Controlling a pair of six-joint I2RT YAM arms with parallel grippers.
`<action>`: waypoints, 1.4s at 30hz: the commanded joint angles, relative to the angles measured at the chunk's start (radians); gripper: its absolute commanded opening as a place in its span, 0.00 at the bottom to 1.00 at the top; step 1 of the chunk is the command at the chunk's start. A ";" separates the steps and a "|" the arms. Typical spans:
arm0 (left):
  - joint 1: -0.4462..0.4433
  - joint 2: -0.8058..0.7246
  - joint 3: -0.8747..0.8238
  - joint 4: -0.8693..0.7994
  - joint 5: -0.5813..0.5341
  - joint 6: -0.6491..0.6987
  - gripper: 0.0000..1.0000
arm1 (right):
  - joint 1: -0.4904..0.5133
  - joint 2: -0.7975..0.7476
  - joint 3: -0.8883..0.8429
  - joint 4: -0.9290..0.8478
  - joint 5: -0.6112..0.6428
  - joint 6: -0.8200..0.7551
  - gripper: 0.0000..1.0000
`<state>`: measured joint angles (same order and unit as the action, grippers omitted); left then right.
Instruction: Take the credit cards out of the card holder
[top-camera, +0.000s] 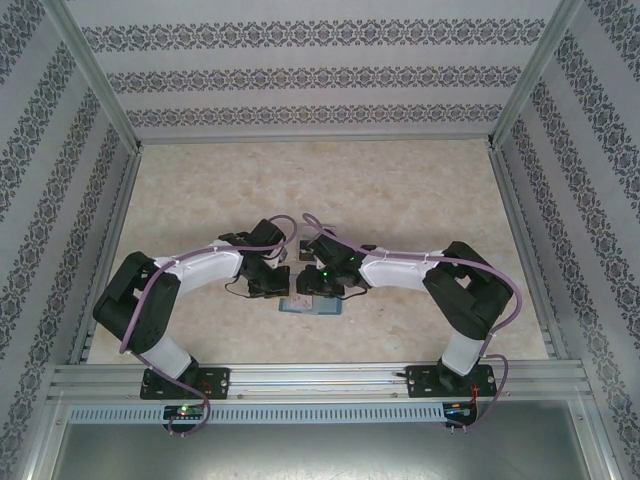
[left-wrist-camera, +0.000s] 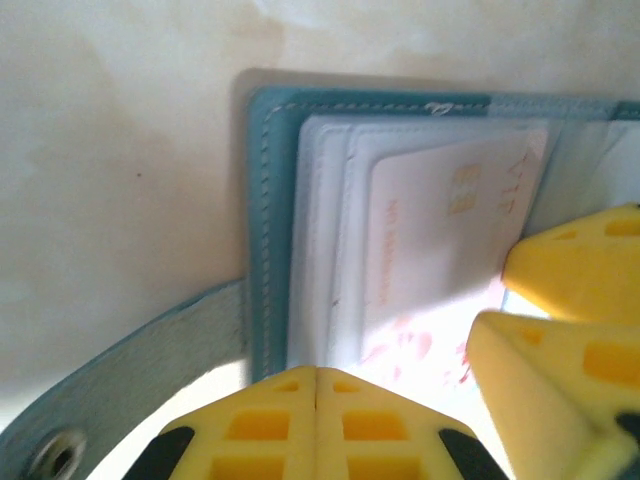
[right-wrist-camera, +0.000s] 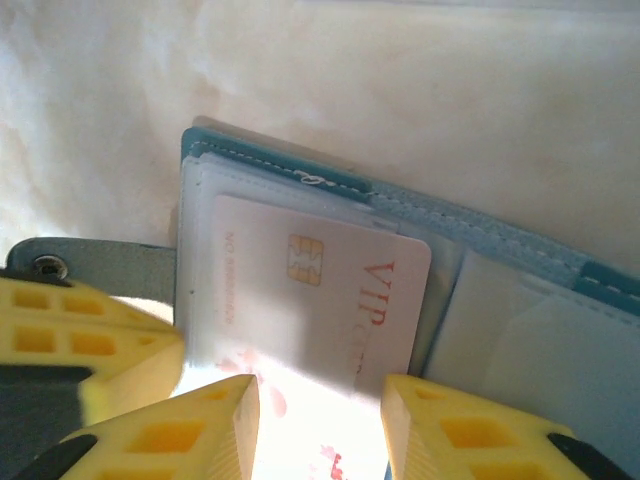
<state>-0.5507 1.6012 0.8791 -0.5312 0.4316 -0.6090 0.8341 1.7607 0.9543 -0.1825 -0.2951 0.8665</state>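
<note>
Left pincer (left-wrist-camera: 316, 388): fingers together, tips at the left edge of the card holder (left-wrist-camera: 265, 220), beside its tab (left-wrist-camera: 150, 370). Right pincer (right-wrist-camera: 320, 392): fingers apart, straddling the near end of a pale credit card (right-wrist-camera: 310, 290) seated in the holder's left half. Card holder lies open on the bench (right-wrist-camera: 400, 80), near-centre, between both arms.

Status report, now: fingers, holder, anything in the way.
Left fingers shut, at edge of open holder. Right fingers open, astride the pale card. Card on holder, not yet off. Nothing blocking.
</note>
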 joint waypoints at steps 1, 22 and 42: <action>-0.013 -0.025 0.010 -0.050 -0.030 0.008 0.08 | 0.004 -0.018 0.017 -0.130 0.096 -0.046 0.39; -0.037 0.101 0.089 0.036 0.088 -0.011 0.07 | -0.024 -0.068 -0.070 -0.012 0.009 0.006 0.37; -0.037 0.188 0.084 -0.036 -0.021 0.025 0.03 | -0.083 -0.091 -0.216 0.311 -0.149 0.122 0.23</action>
<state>-0.5770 1.7348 0.9756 -0.5198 0.5007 -0.6060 0.7540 1.6867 0.7685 0.0162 -0.4107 0.9443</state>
